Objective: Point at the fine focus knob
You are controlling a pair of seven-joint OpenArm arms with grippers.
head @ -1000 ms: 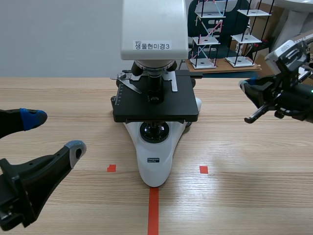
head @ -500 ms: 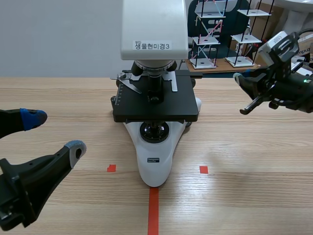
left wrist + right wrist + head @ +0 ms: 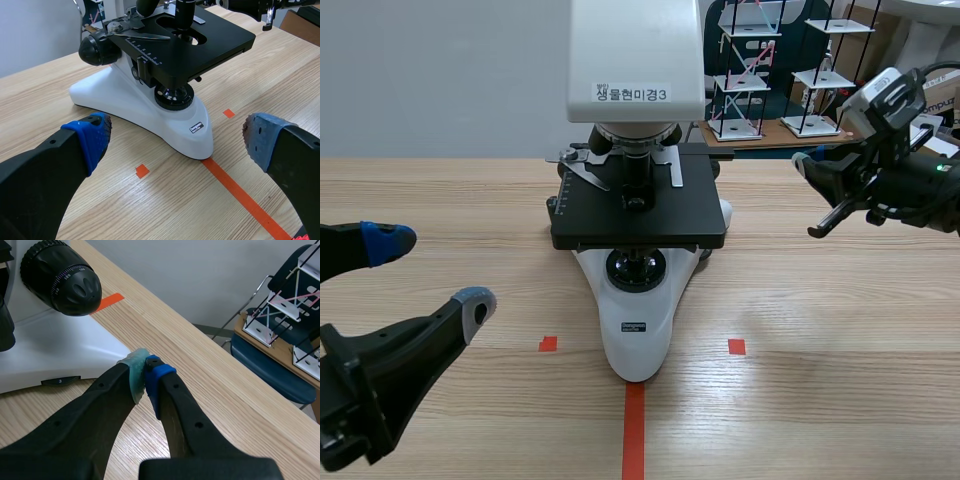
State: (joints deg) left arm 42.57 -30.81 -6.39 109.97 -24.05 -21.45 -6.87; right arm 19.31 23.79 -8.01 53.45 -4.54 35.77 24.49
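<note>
R gripper (image 3: pixel 146 372) nearer knob (image 3: pixel 62 280); racks (image 3: pixel 820 75) behind.

A pale grey wall (image 3: pixel 440 80) is standing behind the light wooden table (image 3: pixel 840 330), and off at the far right small white tiered racks (image 3: pixel 750 70) are sitting on a brown board (image 3: pixel 790 135), with a dark blue chair seat (image 3: pixel 270 365) showing beneath.

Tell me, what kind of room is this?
Probably a science or robotics lab. A microscope stands on a wooden table, a black robot arm comes in beside it, and little shelf-tower models sit behind the table.
</note>
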